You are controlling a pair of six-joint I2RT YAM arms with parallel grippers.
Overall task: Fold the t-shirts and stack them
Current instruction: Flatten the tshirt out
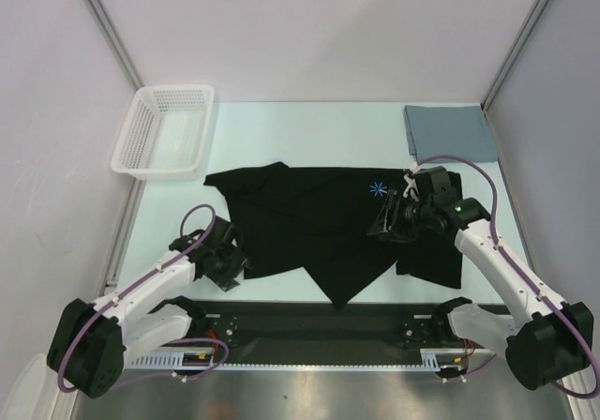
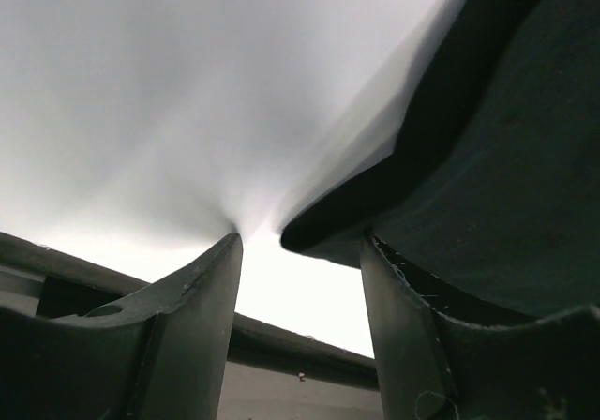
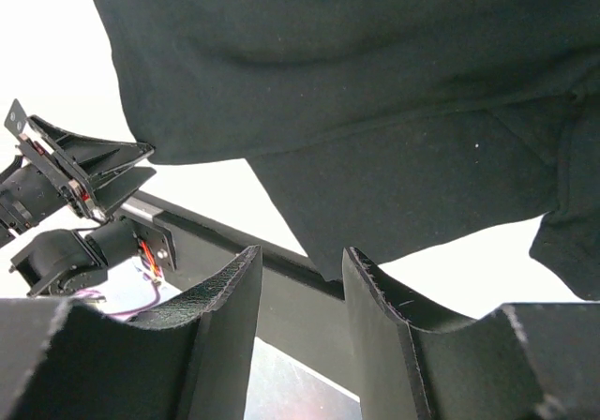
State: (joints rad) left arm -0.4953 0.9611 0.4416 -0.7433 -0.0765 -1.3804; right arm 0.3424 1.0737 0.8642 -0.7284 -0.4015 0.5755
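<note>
The black t-shirt [image 1: 309, 221] lies spread across the middle of the table, with its blue-white starburst mark [image 1: 378, 190] facing up. The slate grey-blue t-shirt [image 1: 450, 131] lies folded at the back right corner. My left gripper [image 1: 228, 263] is open at the black shirt's near left edge. In the left wrist view [image 2: 300, 251] the cloth's corner reaches in between the open fingers, by the right finger. My right gripper [image 1: 390, 220] is open above the shirt's right side. In the right wrist view [image 3: 300, 262] it is empty above the black cloth [image 3: 375, 101].
A white mesh basket [image 1: 164, 129] stands at the back left. A black rail [image 1: 319, 322] runs along the near table edge between the arm bases. The left arm [image 3: 66, 186] shows in the right wrist view. Walls close in the sides and back.
</note>
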